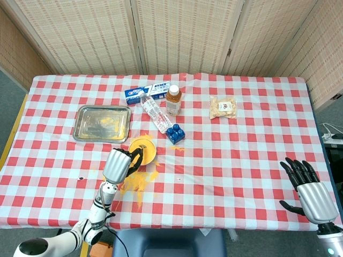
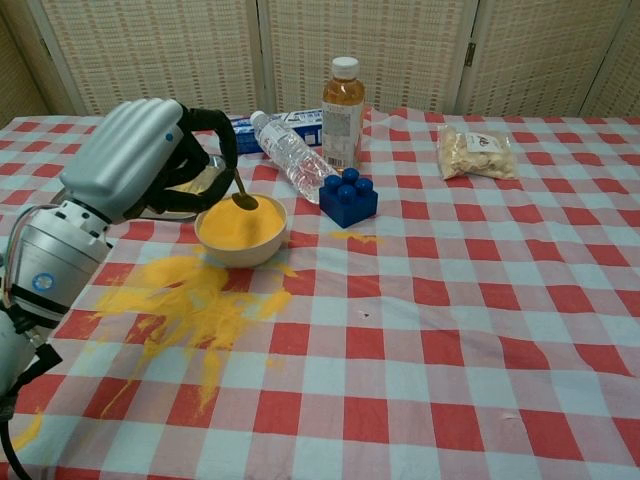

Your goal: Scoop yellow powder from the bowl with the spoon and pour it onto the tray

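Note:
A white bowl (image 2: 241, 236) (image 1: 143, 150) full of yellow powder stands left of the table's middle. My left hand (image 2: 135, 160) (image 1: 119, 164) grips a dark spoon (image 2: 240, 192) by its handle, the spoon's bowl hanging just above the powder's far side. The steel tray (image 1: 102, 122), with some yellow powder in it, lies behind and left of the bowl; in the chest view my hand hides most of it. My right hand (image 1: 310, 191) hangs open at the table's right front corner, holding nothing.
Spilled yellow powder (image 2: 190, 298) covers the cloth in front of the bowl. A blue block (image 2: 348, 199), a lying water bottle (image 2: 288, 154), an upright juice bottle (image 2: 342, 99), a toothpaste box (image 1: 147, 92) and a snack bag (image 2: 476, 152) stand behind.

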{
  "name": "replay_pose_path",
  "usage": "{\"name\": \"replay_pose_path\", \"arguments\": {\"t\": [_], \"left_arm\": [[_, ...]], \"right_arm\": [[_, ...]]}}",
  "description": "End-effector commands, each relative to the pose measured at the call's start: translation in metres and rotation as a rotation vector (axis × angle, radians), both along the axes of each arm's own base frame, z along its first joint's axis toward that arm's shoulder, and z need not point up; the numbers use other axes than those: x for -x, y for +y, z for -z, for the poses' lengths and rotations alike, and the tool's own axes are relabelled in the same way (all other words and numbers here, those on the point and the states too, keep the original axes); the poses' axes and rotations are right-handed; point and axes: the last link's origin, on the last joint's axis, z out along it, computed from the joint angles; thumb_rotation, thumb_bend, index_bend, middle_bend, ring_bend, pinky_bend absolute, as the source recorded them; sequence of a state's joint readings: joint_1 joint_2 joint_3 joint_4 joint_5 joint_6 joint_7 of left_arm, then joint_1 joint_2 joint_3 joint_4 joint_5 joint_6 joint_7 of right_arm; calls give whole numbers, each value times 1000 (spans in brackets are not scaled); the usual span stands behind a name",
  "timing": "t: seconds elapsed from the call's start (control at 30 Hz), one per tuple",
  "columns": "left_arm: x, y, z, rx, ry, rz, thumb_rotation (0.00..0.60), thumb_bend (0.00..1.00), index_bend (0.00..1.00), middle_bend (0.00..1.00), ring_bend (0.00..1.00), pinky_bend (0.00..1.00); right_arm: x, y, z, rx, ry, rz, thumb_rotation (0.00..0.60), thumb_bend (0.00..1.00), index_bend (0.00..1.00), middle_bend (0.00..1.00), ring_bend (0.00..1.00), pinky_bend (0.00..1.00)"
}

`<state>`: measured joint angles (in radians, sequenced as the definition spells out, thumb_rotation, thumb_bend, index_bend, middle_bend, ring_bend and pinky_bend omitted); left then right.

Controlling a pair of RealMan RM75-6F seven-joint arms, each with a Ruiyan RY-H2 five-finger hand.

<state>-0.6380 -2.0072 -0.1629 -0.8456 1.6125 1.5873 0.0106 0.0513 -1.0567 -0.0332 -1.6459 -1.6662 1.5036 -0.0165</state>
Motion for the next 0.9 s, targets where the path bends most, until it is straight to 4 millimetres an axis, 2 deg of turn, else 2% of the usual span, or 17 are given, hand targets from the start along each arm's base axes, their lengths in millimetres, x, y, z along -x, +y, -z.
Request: {"name": "replay_pose_path", "arguments": {"t": [0.03, 0.2, 0.33, 0.9], "left_arm": [[4, -14, -5, 28, -9, -18, 600, 684, 860, 1000, 1000, 1000], [7, -27, -10, 39, 20, -29, 600, 683, 860, 1000, 1000, 1000], [11, -30, -9, 44, 41, -43, 600, 682, 860, 1000, 1000, 1000], [23, -3, -5, -12, 96, -70, 600, 684, 860, 1000, 1000, 1000]], "right_arm": [[-1, 2, 0, -1, -3, -8, 600, 0, 0, 0, 0, 0], [-3, 6, 0, -7, -4, -24, 600, 0, 0, 0, 0, 0], [-4, 8, 0, -7, -6, -29, 600, 0, 0, 0, 0, 0], [-2, 5, -1, 1, -2, -20, 600, 0, 0, 0, 0, 0]]}}
